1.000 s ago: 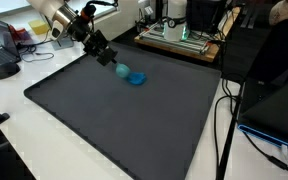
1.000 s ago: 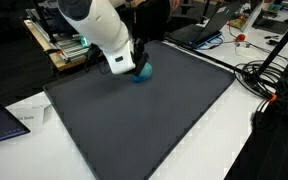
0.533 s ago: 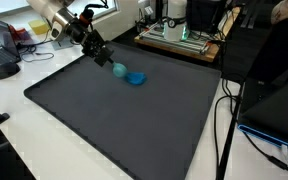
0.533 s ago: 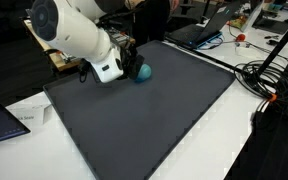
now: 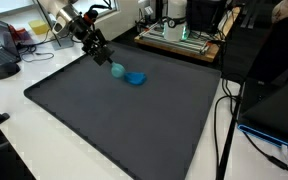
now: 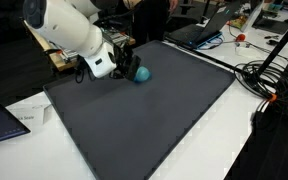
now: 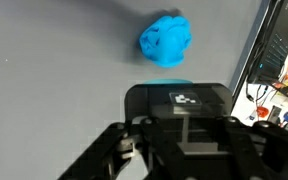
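A crumpled bright blue lump (image 5: 137, 78) lies on the dark mat (image 5: 124, 125) near its far edge; it also shows in an exterior view as the blue lump (image 6: 142, 74) and at the top of the wrist view (image 7: 166, 40). My gripper (image 5: 109, 61) hangs just beside the lump, tilted down toward it, shut on a black tool with a small teal ball (image 5: 117, 69) at its tip. In the wrist view the gripper (image 7: 176, 100) fills the bottom, and only a cyan sliver of the ball (image 7: 169, 84) shows past its black body. The gripper shows beside the white arm in an exterior view.
The mat (image 6: 154, 120) covers a white table. An electronics rack (image 5: 179, 32) stands behind it, cables (image 5: 224, 120) run along one side, and laptops (image 6: 199, 30) and a mouse (image 5: 6, 69) sit around the edges.
The arm has moved only a little, drawing the gripper and teal ball slightly away from the blue lump, which has stayed put.
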Action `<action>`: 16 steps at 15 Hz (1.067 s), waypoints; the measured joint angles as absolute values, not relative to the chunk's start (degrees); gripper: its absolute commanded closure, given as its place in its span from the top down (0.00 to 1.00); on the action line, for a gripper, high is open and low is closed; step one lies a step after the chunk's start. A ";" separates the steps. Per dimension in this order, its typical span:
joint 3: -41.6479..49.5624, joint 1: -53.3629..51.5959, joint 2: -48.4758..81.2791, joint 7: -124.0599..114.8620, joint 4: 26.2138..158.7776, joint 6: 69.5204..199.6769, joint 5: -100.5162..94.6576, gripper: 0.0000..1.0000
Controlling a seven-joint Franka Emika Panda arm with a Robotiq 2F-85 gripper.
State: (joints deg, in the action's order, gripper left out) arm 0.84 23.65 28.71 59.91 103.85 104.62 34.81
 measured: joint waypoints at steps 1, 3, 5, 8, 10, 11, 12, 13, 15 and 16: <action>0.87 23.36 27.36 60.08 105.62 106.22 34.89 0.21; 0.97 22.53 24.42 60.11 109.43 109.63 34.93 0.21; 1.09 21.46 21.39 60.11 113.34 112.86 34.98 0.21; 1.27 19.56 16.64 60.11 119.34 117.77 35.81 0.21; 1.42 18.28 13.52 60.10 123.16 120.94 36.72 0.21; 1.52 17.68 12.08 60.08 124.90 122.42 37.27 0.21; 1.68 17.06 10.67 60.05 126.61 123.84 37.72 0.21; 1.83 16.46 9.35 60.01 128.20 125.20 37.93 0.21; 2.15 15.21 6.83 59.97 131.31 128.03 38.08 0.21; 2.25 14.54 5.58 59.87 132.90 129.65 38.11 0.21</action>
